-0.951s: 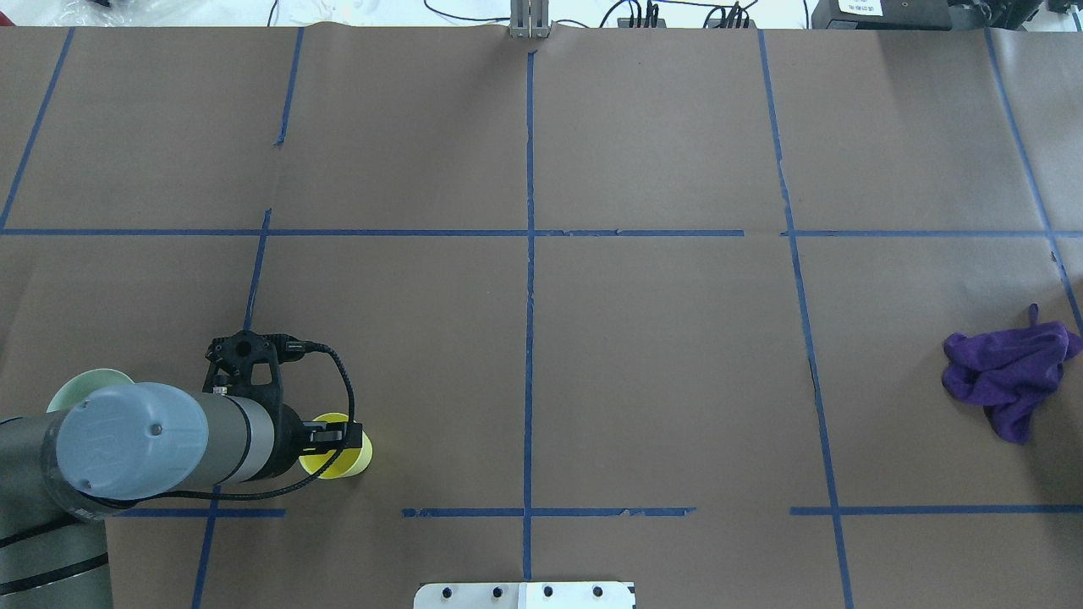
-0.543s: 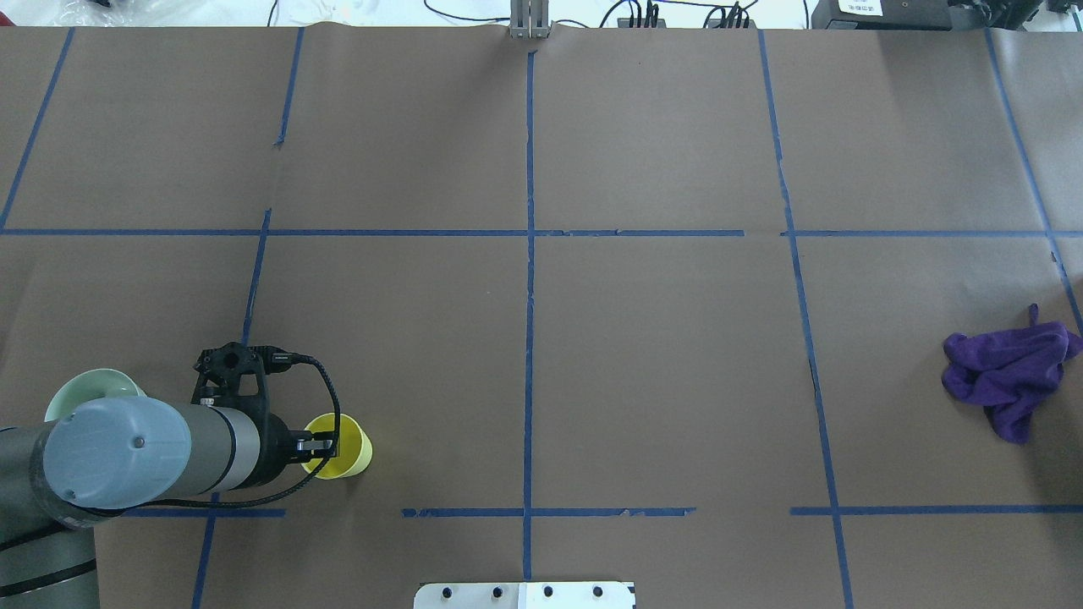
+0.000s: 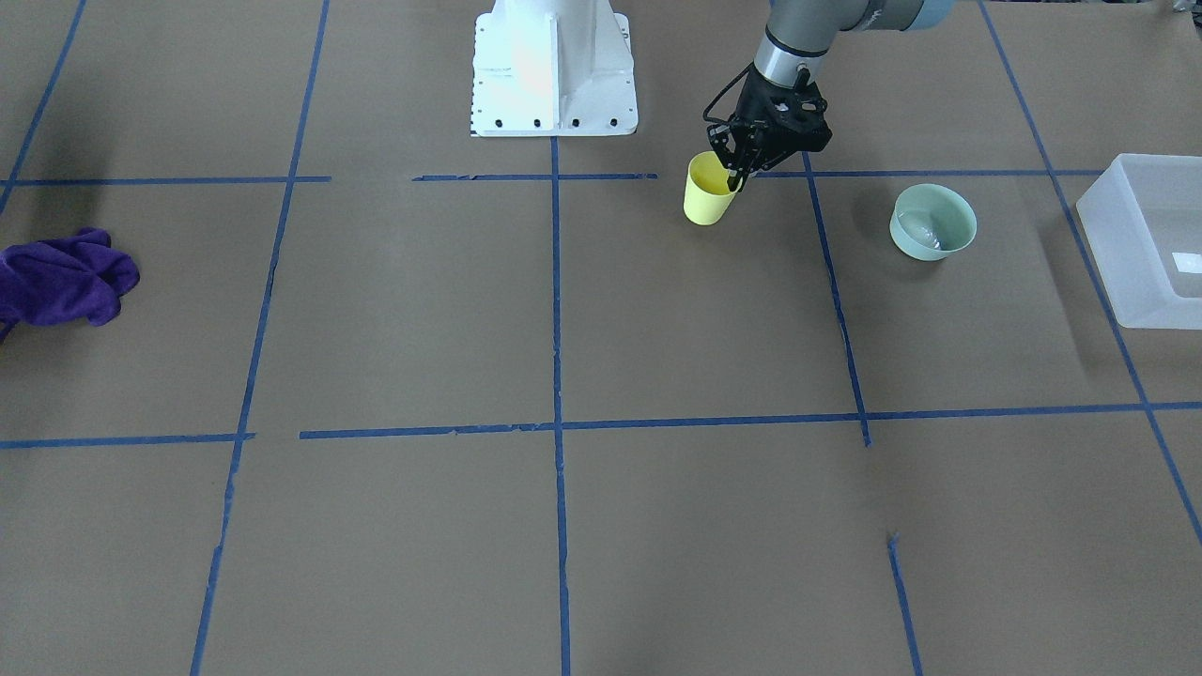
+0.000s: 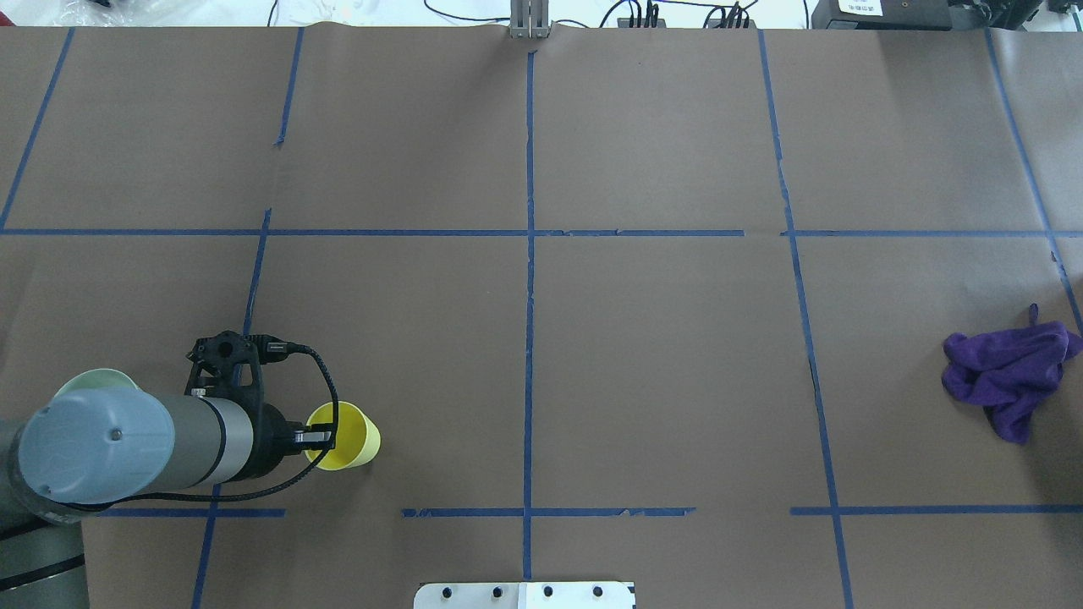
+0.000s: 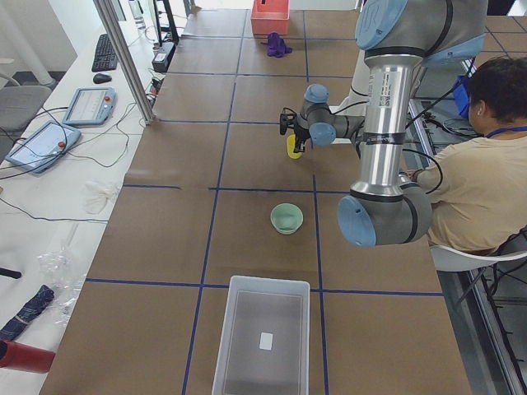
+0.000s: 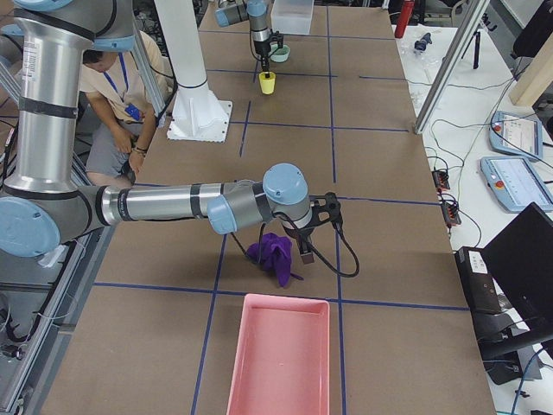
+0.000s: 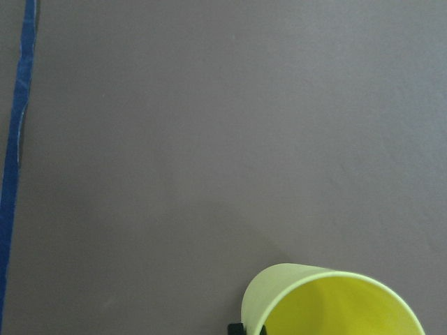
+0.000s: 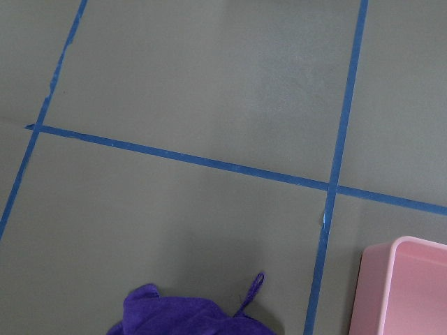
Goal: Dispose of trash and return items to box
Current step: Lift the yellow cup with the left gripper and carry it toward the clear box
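The yellow cup (image 4: pixel 347 444) stands open-side up at the near left of the table; it also shows in the front view (image 3: pixel 706 195) and the left wrist view (image 7: pixel 335 303). My left gripper (image 4: pixel 317 437) is shut on its rim, one finger inside (image 3: pixel 732 178). The mint-green bowl (image 3: pixel 932 221) sits further left, half hidden under my left arm in the overhead view (image 4: pixel 85 382). The frosted-white box (image 3: pixel 1150 239) stands past the bowl at the table's left end (image 5: pixel 262 337). My right gripper (image 6: pixel 302 251) hangs over the purple cloth; I cannot tell whether it is open or shut.
The purple cloth (image 4: pixel 1007 372) lies crumpled at the table's right side. A pink tray (image 6: pixel 281 354) stands beyond it at the right end. The white robot base (image 3: pixel 554 66) is at the near edge. A seated person (image 5: pixel 486 173) is behind the robot.
My left arm has shifted slightly to the left. Its fingers have slid from over the cup's mouth to its left rim, and the cup has shifted slightly.
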{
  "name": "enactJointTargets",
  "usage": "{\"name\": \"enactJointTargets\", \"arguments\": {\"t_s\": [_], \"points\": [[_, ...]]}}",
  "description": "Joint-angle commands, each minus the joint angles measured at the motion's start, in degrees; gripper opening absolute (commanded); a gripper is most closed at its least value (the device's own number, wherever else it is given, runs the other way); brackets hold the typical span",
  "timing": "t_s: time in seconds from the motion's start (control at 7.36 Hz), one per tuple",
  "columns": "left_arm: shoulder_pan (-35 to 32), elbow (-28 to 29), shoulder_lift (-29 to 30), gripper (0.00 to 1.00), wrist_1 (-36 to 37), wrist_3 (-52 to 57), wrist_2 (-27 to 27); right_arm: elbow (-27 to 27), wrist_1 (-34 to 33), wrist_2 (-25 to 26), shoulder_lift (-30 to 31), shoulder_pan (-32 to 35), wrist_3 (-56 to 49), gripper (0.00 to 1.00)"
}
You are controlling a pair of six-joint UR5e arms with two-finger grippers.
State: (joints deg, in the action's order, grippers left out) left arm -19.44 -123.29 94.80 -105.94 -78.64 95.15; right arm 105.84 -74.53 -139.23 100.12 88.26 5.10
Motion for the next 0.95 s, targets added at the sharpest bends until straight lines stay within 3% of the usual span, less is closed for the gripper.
{"name": "enactJointTargets", "arguments": {"t_s": [0.0,0.54,0.82], "points": [[-9.3,-2.2,-0.5,0.0,0.3,10.5,4.4,0.0,0.0,0.0,0.2,0.1,-0.1,1.0],[-46.4,-0.1,-11.9,0.0,-0.1,66.7,23.2,0.2,-0.1,-0.2,-0.7,0.0,0.2,1.0],[-63.8,12.2,-12.7,0.0,-0.5,96.4,28.3,0.2,0.0,-0.1,-0.7,0.0,0.0,1.0]]}}
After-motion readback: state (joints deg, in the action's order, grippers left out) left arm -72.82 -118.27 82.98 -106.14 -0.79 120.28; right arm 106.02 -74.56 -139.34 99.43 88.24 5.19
